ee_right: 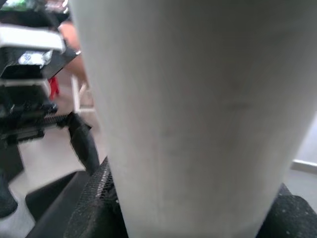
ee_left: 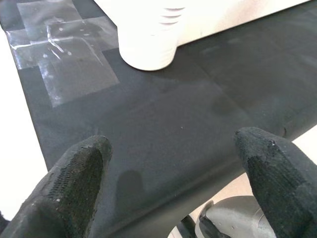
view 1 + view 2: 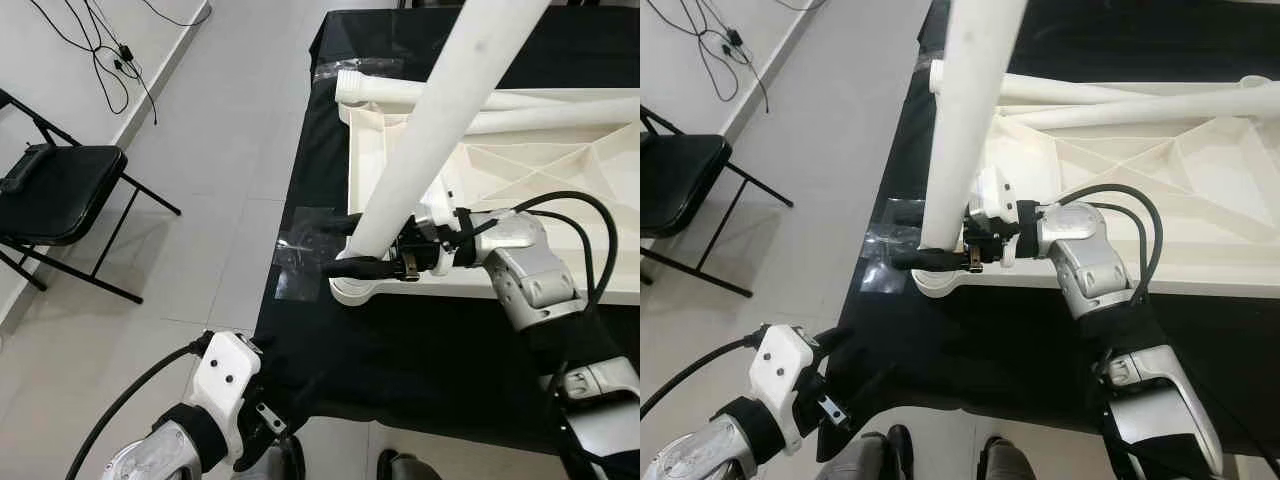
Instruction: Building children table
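- Upturned white tabletop (image 3: 520, 160) lies on the black cloth (image 3: 400, 350), its near-left corner close to the cloth's left edge.
- White table leg (image 3: 440, 110) stands in that corner socket (image 3: 350, 290), leaning up toward the camera.
- Right gripper (image 3: 350, 250) is clamped round the leg's base, black fingers (image 1: 94, 208) on either side, just above the socket.
- Two more legs (image 3: 500, 100) lie flat across the tabletop's far side.
- Left gripper (image 2: 173, 188) hangs low at the cloth's near-left edge, fingers (image 2: 74, 183) spread wide, holding nothing.
- Clear tape patches (image 3: 305, 250) sit on the cloth's left edge beside the socket.
- Bare tiled floor (image 3: 220, 150) lies left of the cloth; black folding chair (image 3: 60, 190) stands well apart, with cables (image 3: 100, 50) by the wall.
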